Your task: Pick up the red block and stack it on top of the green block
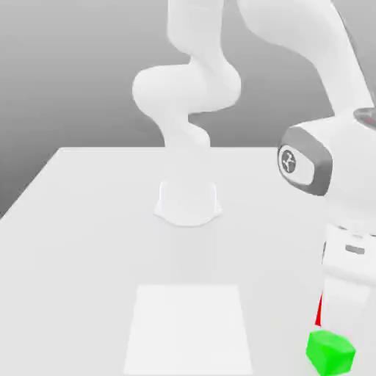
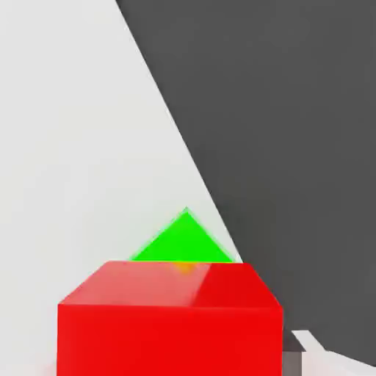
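A pale, nearly white tabletop (image 1: pixel 81 257) stands before a grey gradient backdrop (image 1: pixel 88 81). The exterior view gives the white robot arm (image 1: pixel 187 95) on its base, the pincer (image 1: pixel 339 327) at the lower right, and a flat, square, brighter white panel (image 1: pixel 189 329) on the table toward the exterior view's left from the pincer. The hand view gives two broad matte faces of the small bright red cube (image 2: pixel 169 341), along with the table's straight edge and a dark grey area (image 2: pixel 294 147) past it.

The pincer is closed on the red cube, one grey fingertip pad (image 2: pixel 291 363) lying against its side. The small bright green cube (image 1: pixel 330 352), plain and matte, sits on the table just below the pincer's tips.

In the exterior view, the pincer hides most of the red cube, leaving a thin red sliver beside it, and the arm's wrist is cut off by the frame. In the hand view, the red cube covers most of the green one; a green corner juts out past it, turned at an angle. Whether the two cubes touch cannot be told.

The table's edge runs near the green cube. Open tabletop lies between the pincer and the white panel.
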Controlling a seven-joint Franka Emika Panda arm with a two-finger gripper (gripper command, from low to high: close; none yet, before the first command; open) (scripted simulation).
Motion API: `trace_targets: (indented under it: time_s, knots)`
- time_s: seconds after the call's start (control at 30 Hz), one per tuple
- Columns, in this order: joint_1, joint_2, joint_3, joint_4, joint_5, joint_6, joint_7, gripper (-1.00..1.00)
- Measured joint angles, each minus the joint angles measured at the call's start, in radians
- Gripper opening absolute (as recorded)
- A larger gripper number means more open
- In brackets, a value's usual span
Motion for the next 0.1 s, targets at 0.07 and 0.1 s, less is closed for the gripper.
trace_targets:
  time_s: [0.07,0.1]
  knots:
    - [0.0,0.0,0.0,0.0,0.0,0.0,0.0,1.0]
    - [0.0,0.0,0.0,0.0,0.0,0.0,0.0,1.0]
